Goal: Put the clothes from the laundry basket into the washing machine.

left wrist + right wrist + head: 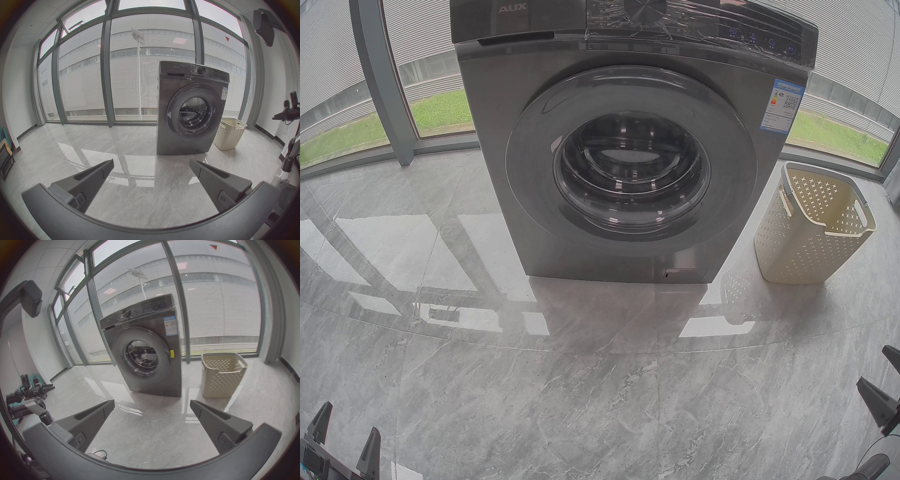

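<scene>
1. The floor is polished grey stone tile. A window wall stands behind the work area.

2. The washing machine stands upright on the floor with its long axis vertical and its front facing the robot. The round door is closed flush against the front. Through the door glass, the drum shows bare metal. The control panel runs along the top edge under clear film. 1 sticker sits on the front's upper corner, on the robot's right.

3. The laundry basket stands on the floor just beside the machine, on the robot's right, apart from it. It is upright with its rectangular mouth pointing up. The inside shows perforated cream walls and 2 grip slots on opposite sides.

4. The left gripper hangs low at the robot's left, well apart from the machine, its 2 fingers spread wide with nothing between them.

5. The right gripper hangs low at the robot's right, well apart from the basket, its 2 fingers spread wide with nothing between them.
</scene>
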Available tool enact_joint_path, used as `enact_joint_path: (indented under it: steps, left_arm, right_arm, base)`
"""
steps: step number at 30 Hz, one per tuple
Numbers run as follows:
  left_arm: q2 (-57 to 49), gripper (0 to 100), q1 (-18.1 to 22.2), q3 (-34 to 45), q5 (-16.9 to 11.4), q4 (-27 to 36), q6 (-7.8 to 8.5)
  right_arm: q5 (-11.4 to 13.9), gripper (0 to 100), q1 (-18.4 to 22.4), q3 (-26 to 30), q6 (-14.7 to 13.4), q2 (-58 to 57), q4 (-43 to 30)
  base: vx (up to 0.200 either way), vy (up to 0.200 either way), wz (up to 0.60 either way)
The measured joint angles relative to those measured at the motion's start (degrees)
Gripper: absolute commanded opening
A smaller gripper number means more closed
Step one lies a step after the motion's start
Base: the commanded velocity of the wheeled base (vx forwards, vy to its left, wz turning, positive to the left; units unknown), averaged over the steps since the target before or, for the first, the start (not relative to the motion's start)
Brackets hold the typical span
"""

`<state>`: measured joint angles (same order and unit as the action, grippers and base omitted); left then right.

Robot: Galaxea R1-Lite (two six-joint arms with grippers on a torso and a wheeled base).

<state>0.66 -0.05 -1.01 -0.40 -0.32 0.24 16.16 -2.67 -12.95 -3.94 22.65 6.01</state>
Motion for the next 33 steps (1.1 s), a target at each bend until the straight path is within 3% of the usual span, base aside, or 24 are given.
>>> enact_joint_path:
  steps: [6,13,20,25,33]
  left_arm:
    - [0.0,100,0.02,0.0,-0.15,0.1,0.05]
    - [0.05,100,0.0,0.0,-0.2,0.11,0.11]
    - [0.09,100,-0.05,0.0,-0.15,0.18,0.11]
    - [0.09,100,-0.05,0.0,-0.13,0.18,0.11]
    - [0.11,100,-0.05,0.0,-0.11,0.16,0.11]
  right_arm:
    - [1.45,100,-5.79,-1.93,-4.32,16.21,13.47]
    - [-0.49,100,-14.3,-7.5,-9.36,36.02,26.61]
    - [-2.38,100,-23.43,-16.68,-12.31,51.65,32.44]
    - [-5.33,100,-25.33,-22.41,-13.14,58.3,33.37]
    - [-6.21,100,-25.71,-27.1,-13.25,63.05,35.15]
  base:
    - [0.2,-0.1,0.0]
    - [0.0,0.0,0.0]
    - [0.057,0.0,0.0]
    - [0.2,0.0,0.0]
    - [0.2,0.0,0.0]
